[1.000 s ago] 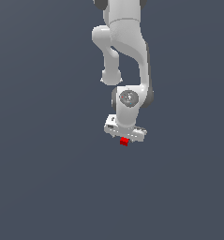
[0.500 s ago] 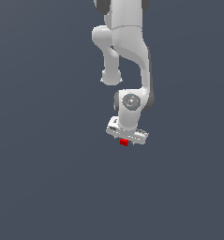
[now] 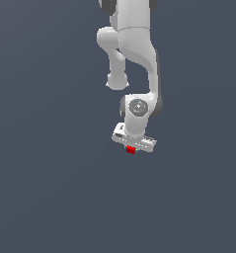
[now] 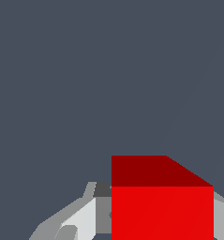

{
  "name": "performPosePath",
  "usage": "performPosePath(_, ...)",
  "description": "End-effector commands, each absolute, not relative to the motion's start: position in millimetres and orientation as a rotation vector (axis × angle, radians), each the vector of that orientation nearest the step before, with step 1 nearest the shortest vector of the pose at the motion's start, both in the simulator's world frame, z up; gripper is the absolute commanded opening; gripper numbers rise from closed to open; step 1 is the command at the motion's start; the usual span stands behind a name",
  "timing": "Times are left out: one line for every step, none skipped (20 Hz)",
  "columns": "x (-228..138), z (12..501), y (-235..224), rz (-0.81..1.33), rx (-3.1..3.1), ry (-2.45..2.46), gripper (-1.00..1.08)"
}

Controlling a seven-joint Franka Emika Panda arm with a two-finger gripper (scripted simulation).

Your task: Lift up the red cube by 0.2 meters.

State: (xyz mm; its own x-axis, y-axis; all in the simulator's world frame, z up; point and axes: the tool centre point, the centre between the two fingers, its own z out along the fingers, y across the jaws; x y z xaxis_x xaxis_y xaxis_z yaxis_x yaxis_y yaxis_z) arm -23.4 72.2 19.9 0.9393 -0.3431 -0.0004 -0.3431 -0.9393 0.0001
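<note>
In the exterior view, the white arm (image 3: pixel 132 54) comes down from the top edge of the frame, a little toward the exterior view's right of centre. Its upper links form a bulky shoulder, with one rounded elbow bulging toward the exterior view's left and ending in a blunt cap. A thinner link runs down the exterior view's right side of that elbow to a round wrist joint with a grey disc on its face. Below the wrist sits the flat, pale hand body, tilted so that its end toward the exterior view's right hangs slightly lower than its other end.

The gripper (image 3: pixel 131 149) points downward from that hand body. The red cube (image 3: pixel 131 149) shows as a small bright patch right under the middle of the hand body, much narrower than the hand itself, touching its underside. All around lies a plain, dark blue-grey background with no visible edge or texture.

In the wrist view, the red cube (image 4: pixel 162 206) fills much of the lower frame, its lit top face bright and a side face a darker red. One pale grey finger (image 4: pixel 83 218) presses against one flank of the cube, and a sliver of the other finger (image 4: pixel 222 218) meets the opposite flank. The claw is clenched around the cube, grasping it between both fingers.
</note>
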Motion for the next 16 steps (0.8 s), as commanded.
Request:
performPosePath(-23, 20, 72, 0.000, 3.093, -0.548, -1.00)
performPosePath(-23, 20, 72, 0.000, 3.093, -0.548, -1.00)
performPosePath(-23, 21, 72, 0.000, 3.093, -0.548, -1.00)
performPosePath(-23, 23, 72, 0.000, 3.093, -0.548, -1.00)
performPosePath(-23, 24, 72, 0.000, 3.093, -0.548, -1.00)
performPosePath(-24, 27, 72, 0.000, 3.093, -0.548, -1.00)
performPosePath(-24, 30, 72, 0.000, 3.093, -0.548, -1.00)
performPosePath(-24, 34, 72, 0.000, 3.093, -0.548, -1.00)
performPosePath(-24, 38, 72, 0.000, 3.093, -0.548, -1.00)
performPosePath(-24, 43, 72, 0.000, 3.093, -0.548, -1.00)
performPosePath(-24, 48, 72, 0.000, 3.093, -0.548, -1.00)
performPosePath(-24, 54, 72, 0.000, 3.093, -0.548, -1.00)
performPosePath(-25, 61, 72, 0.000, 3.093, -0.548, -1.00)
performPosePath(-25, 68, 72, 0.000, 3.093, -0.548, -1.00)
performPosePath(-25, 76, 72, 0.000, 3.093, -0.548, -1.00)
performPosePath(-25, 85, 72, 0.000, 3.093, -0.548, -1.00)
